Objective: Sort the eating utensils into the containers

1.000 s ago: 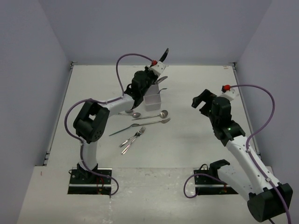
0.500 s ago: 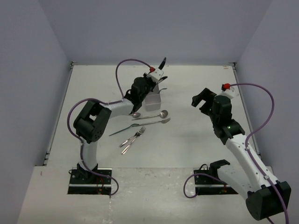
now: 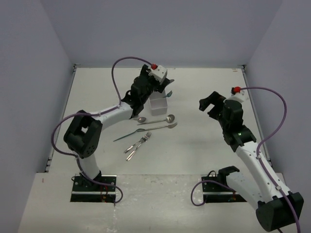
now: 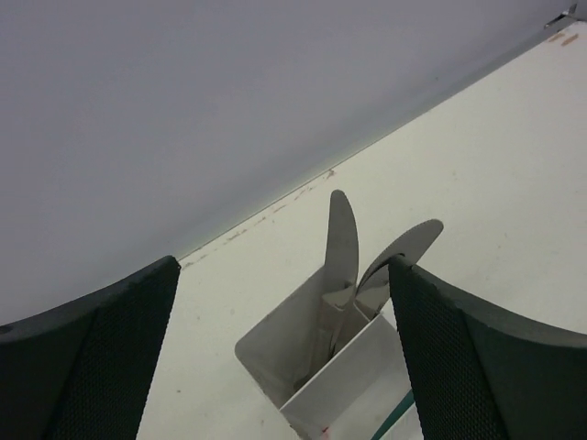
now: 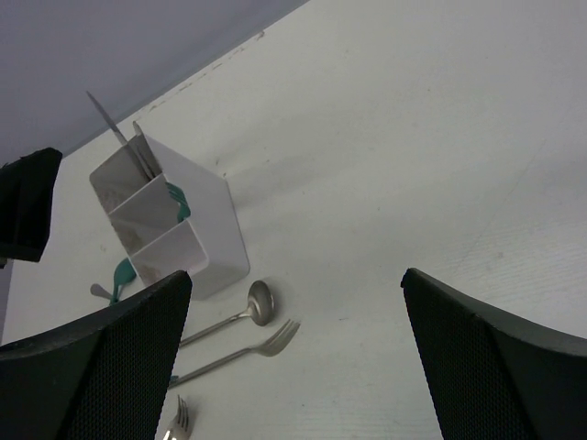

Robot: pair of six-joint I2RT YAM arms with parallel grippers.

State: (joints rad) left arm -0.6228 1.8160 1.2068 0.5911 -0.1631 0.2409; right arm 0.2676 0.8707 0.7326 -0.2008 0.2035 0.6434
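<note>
The white box [image 3: 158, 105] stands behind the middle of the table. My left gripper [image 3: 156, 90] hangs open right over it, holding nothing. In the left wrist view my left gripper [image 4: 284, 367] straddles the white box [image 4: 266, 353]; two silver knives [image 4: 341, 247] lean in its far compartment. A teal utensil [image 3: 169, 93] sticks out of the box. On the table lie a silver spoon [image 3: 169, 118], a fork [image 3: 170, 125], a small spoon [image 3: 141, 119], a knife [image 3: 127, 136] and two forks [image 3: 141, 143]. My right gripper [image 3: 210, 106] hovers open to the right, empty.
In the right wrist view the open right gripper [image 5: 293, 367] looks at the box [image 5: 206, 229], a spoon [image 5: 260, 302], a fork [image 5: 275, 341] and a teal spoon [image 5: 119, 275] beside the box. Grey walls close the table's back and sides.
My left gripper was shut on a dark-looking utensil held upright over the box; it has opened and the utensil is no longer in it. The left arm shifted. The right arm stayed put.
</note>
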